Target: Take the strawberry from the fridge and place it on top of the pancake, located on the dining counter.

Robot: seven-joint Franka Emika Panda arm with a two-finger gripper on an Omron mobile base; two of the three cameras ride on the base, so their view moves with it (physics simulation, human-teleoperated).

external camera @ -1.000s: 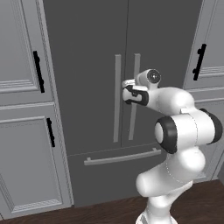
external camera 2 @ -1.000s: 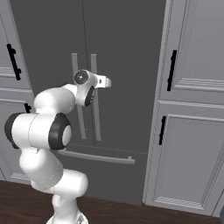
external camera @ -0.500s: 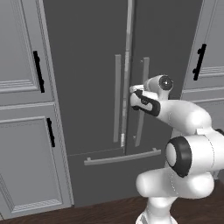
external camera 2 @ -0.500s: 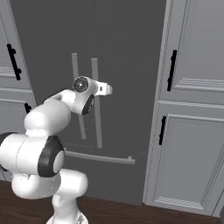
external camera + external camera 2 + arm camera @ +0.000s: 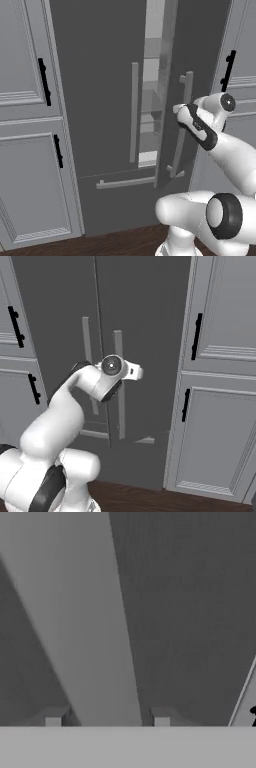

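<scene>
The fingers are sitting apart, one on each side of the long light grey handle of the fridge's right door. I cannot tell whether they are actually pinching it.

The handle is looking stiff and smooth, so a firm hold around its middle should be serving best. The door is probably heavy and will be swinging on its hinge.

Beyond the fingers, the door is standing ajar, and pale shelves are showing through the narrow gap in the fridge. What is lying on them is too hidden to tell.

The strawberry is presumably waiting inside. Being tiny, soft and easily bruised, it will be needing a light pinch across its widest part.
</scene>
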